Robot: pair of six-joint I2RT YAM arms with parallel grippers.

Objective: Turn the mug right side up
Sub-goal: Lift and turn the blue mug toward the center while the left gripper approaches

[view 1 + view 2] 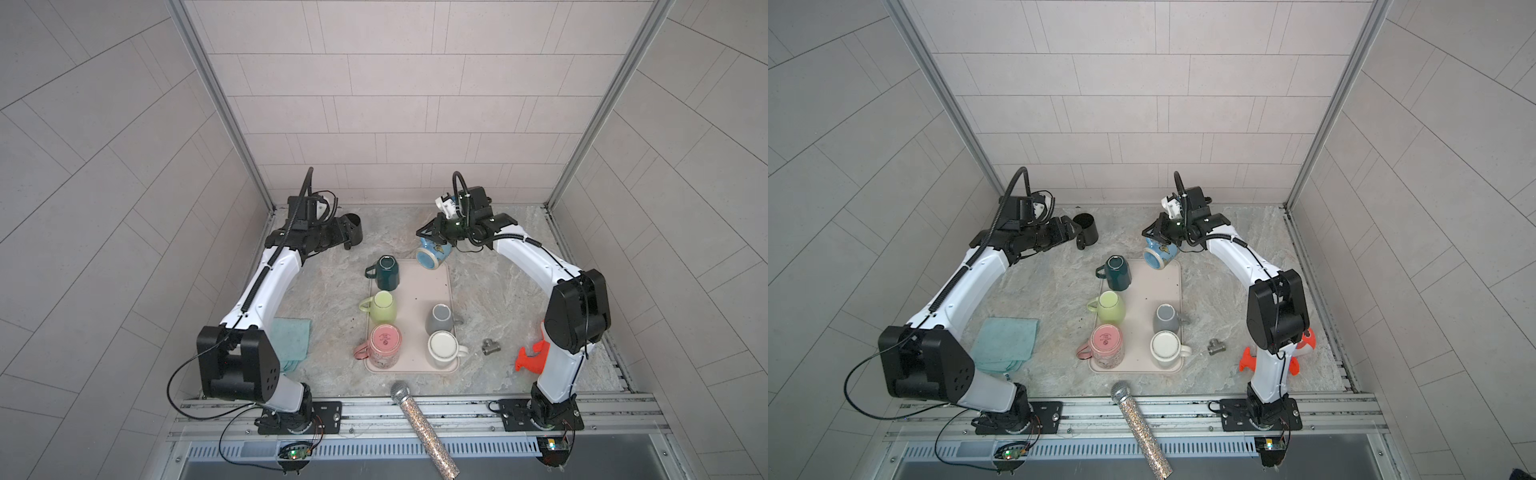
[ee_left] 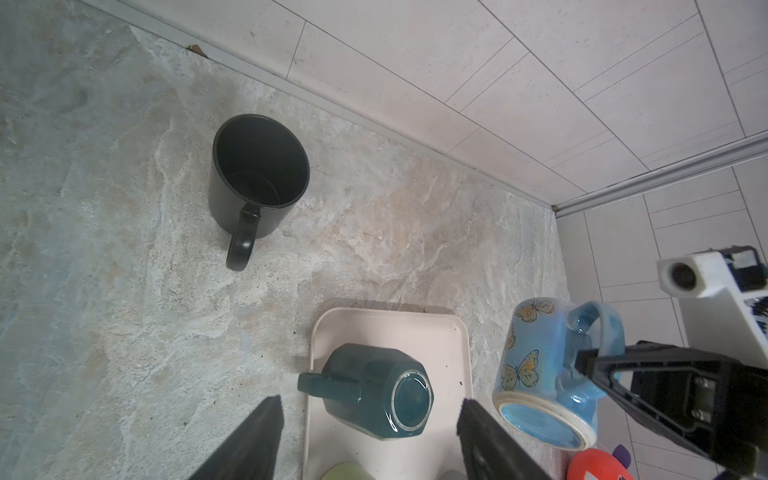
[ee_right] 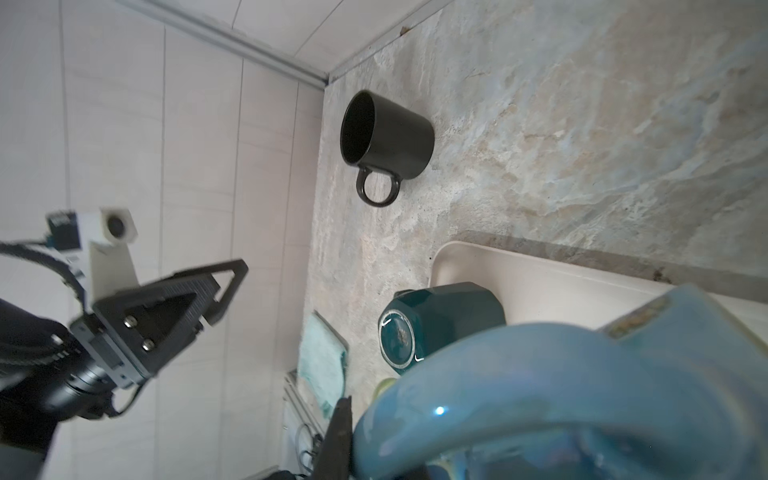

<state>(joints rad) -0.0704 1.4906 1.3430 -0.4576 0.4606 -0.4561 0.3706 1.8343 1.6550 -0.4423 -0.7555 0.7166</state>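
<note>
Right end effector (image 1: 435, 235) pinches the handle of the blue butterfly mug (image 1: 432, 254). The mug hangs roughly on its side, base facing the front, clear of the bench (image 1: 498, 299) over the far right corner of the tray (image 1: 419, 299). Left end effector (image 1: 347, 232) is spread and empty beside the upright black mug (image 1: 354, 227).

Step in hand, as judged: rolling the mug mouth-up before set-down. A handle grip lets the body swing, so the wrist roll should be slow and the base level before descent.

Open room: the bare bench right of the tray's far end, and the tray's empty middle. The dark green mug (image 1: 386, 272) stands near, and the rear wall is close behind.
</note>
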